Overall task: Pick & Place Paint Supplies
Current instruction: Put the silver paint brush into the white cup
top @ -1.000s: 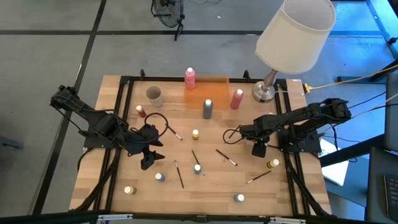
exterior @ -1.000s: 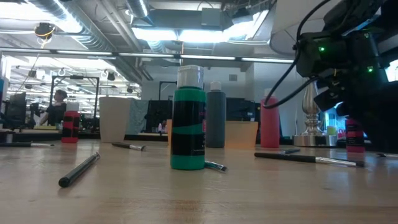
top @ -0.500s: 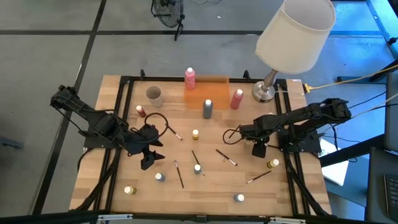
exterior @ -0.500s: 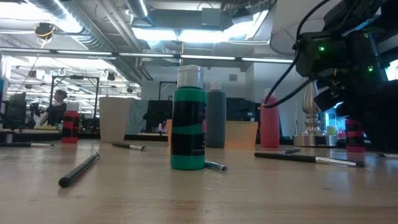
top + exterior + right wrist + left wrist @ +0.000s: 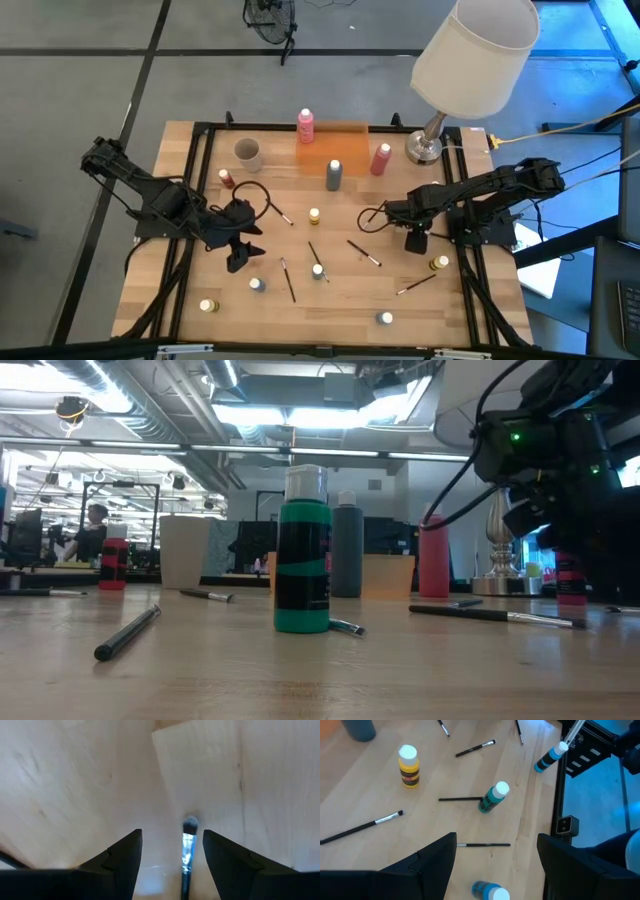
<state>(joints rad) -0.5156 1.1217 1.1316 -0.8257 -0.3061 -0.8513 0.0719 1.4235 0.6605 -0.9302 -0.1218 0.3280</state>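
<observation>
The right hand [image 5: 417, 241] hangs low over the worktop [image 5: 340, 300], its fingers [image 5: 122, 857] parted and gripping nothing. A thin brush [image 5: 187, 851] lies on the wood between them, bristle tip pointing away from the hand; its handle is cut off by the picture edge. The left hand [image 5: 238, 258] hovers with its fingers [image 5: 432, 862] spread wide and empty. Ahead of it stand a yellow bottle [image 5: 408, 766] and a teal bottle [image 5: 493, 798]; a blue bottle [image 5: 490, 891] just beneath it is partly cut off. Bottle labels are too small to read. In the low view the beige cup [image 5: 183, 551] and grey bottle [image 5: 347, 549] stand beyond the teal bottle.
</observation>
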